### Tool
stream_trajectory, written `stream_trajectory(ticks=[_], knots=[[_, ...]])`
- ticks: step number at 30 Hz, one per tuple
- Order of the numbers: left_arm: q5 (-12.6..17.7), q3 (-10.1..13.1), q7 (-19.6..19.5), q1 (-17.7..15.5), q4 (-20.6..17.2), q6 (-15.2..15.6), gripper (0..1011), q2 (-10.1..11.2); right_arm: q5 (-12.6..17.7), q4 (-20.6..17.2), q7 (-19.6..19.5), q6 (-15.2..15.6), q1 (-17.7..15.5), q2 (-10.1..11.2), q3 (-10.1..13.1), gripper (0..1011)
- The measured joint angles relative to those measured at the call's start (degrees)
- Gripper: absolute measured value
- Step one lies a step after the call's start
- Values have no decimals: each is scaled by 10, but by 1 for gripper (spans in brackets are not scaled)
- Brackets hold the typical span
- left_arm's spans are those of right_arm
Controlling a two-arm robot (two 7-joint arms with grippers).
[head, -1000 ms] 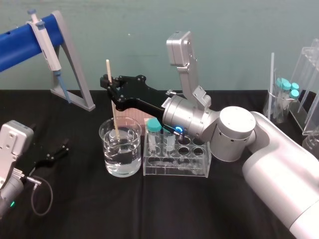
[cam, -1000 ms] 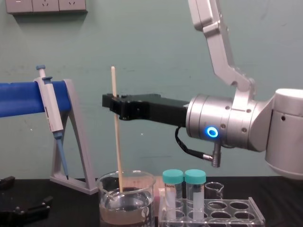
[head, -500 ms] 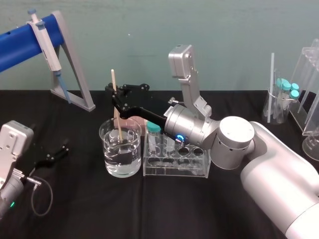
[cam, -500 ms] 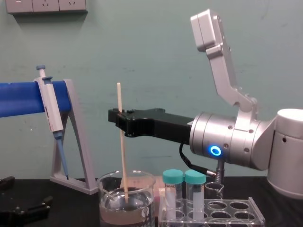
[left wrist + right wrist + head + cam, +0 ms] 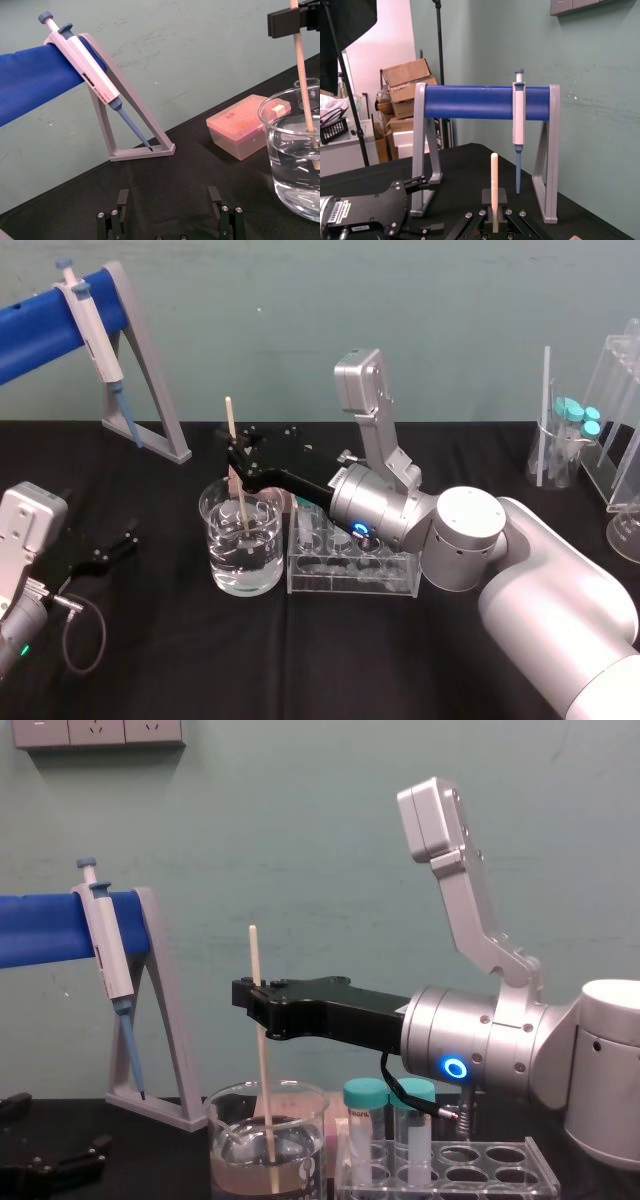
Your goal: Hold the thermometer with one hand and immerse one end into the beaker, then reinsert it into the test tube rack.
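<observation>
The left gripper point(image 5: 170, 220) lies parked on the black table point(image 5: 200, 660), well off to the working hand's left, with its fingers apart and empty. Below that hand's wrist stands the test tube rack point(image 5: 350, 578) with its teal-capped tubes point(image 5: 365, 1095). Its free holes are presumably where the rod goes back.

The right gripper point(image 5: 255, 1005) reaches past the rack with its jaws clamped on the thermometer point(image 5: 262, 1050) in its upper part. That keeps the rod near upright (it leans slightly) and leaves the long lower length free to dip. The beaker point(image 5: 222, 1145) sits directly beneath the gripper, and the rod's lower end is under the liquid, so I judge the immersion made.

Beyond the gripper sits a pink box point(image 5: 245, 125). Farther back and to its left is the grey stand point(image 5: 125, 145) with its pipette point(image 5: 85, 67). The pipette's print and a white sticker on the left gripper's body are too small to read.
</observation>
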Motion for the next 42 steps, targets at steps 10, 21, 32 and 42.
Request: stream_trajectory(ticks=[10,21,32,42], knots=[[0,0,0,0,0,0,1004,0,0,2,4,2,-3,0,3,53],[0,0,0,0,0,0,1004,0,0,1,3,2,-2,0,2,53],[0,0,0,0,0,0,1004,0,0,0,2,3,-1,0,1,53],[0,0,0,0,0,0,1004,0,0,0,1,3,-1,0,1,53]])
